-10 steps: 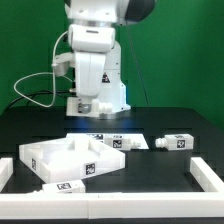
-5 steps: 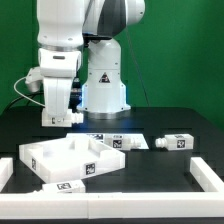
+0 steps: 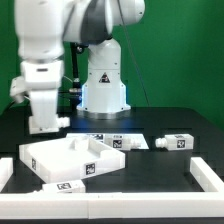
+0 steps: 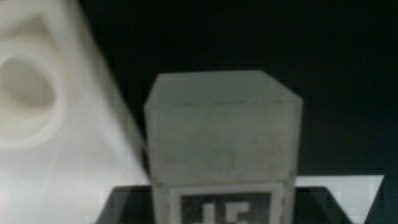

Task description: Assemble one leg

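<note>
Saw the white arm bent toward the exterior view's left, with the gripper hanging low over the back of the black table, above and just behind the far corner of the big white part. Made out the fingers as partly open, with a tagged leg held between them.

Found 1 leg lying on its side on the table, just beside the big white part on the exterior view's right, with a dark tag on its near face. Found a 2nd leg lying farther to the exterior view's right, apart from the 1st and also tagged. Placed both well apart from the gripper.

Noted a smaller tagged piece at the front edge of the big white part; could not tell touching from just beside. Noted a white rail at the table's edge on the exterior view's left and another rail on the right, with a green backdrop behind.

Saw in the wrist view a pale, blurred block against black, with a black-and-white marker at 1 end, and beside it a curved white shape with a round hollow. Took the block for the held leg; could not tell which part the curved shape was.
</note>
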